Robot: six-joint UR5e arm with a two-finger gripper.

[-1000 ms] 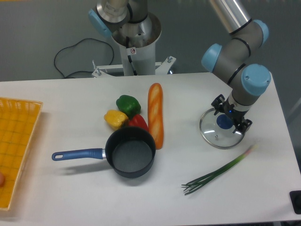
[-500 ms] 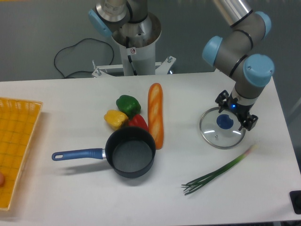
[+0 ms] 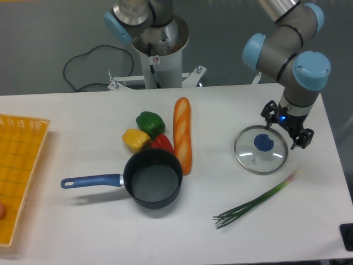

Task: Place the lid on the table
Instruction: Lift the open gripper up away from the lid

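The lid (image 3: 261,150), a clear glass disc with a metal rim and a blue centre knob, lies flat on the white table (image 3: 83,221) at the right. My gripper (image 3: 287,131) hangs above the lid's upper right edge, lifted off it. Its two black fingers stand apart with nothing between them, so it is open. The dark saucepan (image 3: 153,178) with a blue handle sits uncovered near the table's middle.
A baguette (image 3: 182,134) lies upright beside green (image 3: 150,122), yellow (image 3: 135,139) and red (image 3: 160,142) peppers above the saucepan. A green onion (image 3: 256,200) lies below the lid. A yellow mesh tray (image 3: 19,171) fills the left edge. The robot base (image 3: 157,49) stands behind.
My gripper has moved away from the lid's knob and risen up and to the right. The lid stays flat on the table where it was.
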